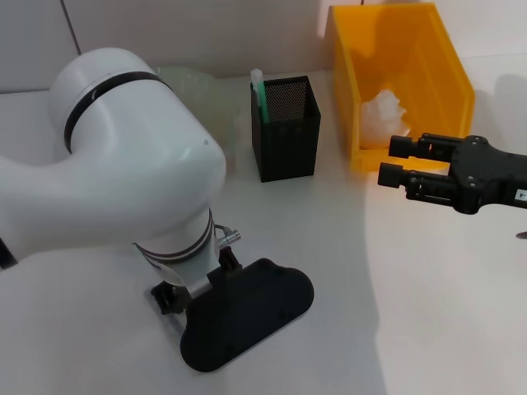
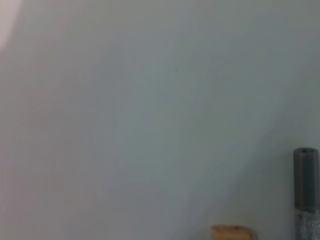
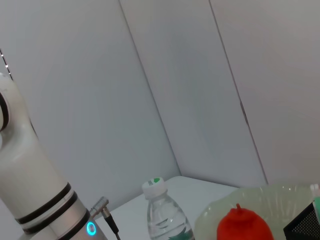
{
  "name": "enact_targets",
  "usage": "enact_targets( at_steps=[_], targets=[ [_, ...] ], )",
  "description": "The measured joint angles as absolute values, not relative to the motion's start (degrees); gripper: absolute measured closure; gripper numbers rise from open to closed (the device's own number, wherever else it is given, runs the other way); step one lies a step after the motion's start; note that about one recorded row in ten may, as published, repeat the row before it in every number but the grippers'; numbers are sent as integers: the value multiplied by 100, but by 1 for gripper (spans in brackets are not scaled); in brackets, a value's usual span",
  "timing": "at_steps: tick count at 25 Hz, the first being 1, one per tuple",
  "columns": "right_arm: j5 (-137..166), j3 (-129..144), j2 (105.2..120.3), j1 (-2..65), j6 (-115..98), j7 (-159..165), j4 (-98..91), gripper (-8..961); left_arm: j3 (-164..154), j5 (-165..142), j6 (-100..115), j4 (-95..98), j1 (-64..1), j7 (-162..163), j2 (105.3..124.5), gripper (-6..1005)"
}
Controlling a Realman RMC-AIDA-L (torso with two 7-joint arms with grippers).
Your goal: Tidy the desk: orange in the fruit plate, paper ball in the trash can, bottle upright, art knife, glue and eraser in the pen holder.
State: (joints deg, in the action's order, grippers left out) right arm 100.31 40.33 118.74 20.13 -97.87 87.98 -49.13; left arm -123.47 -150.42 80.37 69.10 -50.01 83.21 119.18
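Note:
My right gripper (image 1: 389,161) is open and empty, hovering in front of the orange-yellow trash can (image 1: 412,49), where the white paper ball (image 1: 385,109) lies. The black mesh pen holder (image 1: 286,130) stands mid-table with a green-and-white stick (image 1: 258,92) in it. My left arm reaches down to the table at the front; its gripper (image 1: 216,306) is hidden under its black housing. The tan eraser (image 2: 230,233) lies on the table close below the left wrist. The orange (image 3: 245,226) sits in the pale-green fruit plate (image 3: 285,196). The bottle (image 3: 162,215) stands upright beside the plate.
The big white left arm (image 1: 123,173) blocks most of the fruit plate (image 1: 196,85) in the head view. A grey rod-like piece (image 2: 305,180) shows beside the eraser. A tiled wall rises behind the table.

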Motion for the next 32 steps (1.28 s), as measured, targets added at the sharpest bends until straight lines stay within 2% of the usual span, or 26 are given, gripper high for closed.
enact_targets(
  at_steps=[1, 13, 27, 32],
  targets=[
    [10031, 4034, 11874, 2009, -9795, 8797, -4913, 326, -12364, -15054, 8041, 6921, -4996, 8313, 11918, 647],
    [10031, 4034, 11883, 2017, -9808, 8799, -4913, 327, -12410, -15063, 8000, 6925, -4955, 8294, 11917, 728],
    [9852, 3558, 11882, 1975, -9821, 8799, -4920, 327, -11781, -14459, 8016, 7275, -4835, 8459, 11918, 728],
    [9288, 2874, 11822, 1953, -10020, 8773, -4762, 327, -11168, -13703, 8008, 7498, -4636, 8424, 11918, 728]
  ],
)
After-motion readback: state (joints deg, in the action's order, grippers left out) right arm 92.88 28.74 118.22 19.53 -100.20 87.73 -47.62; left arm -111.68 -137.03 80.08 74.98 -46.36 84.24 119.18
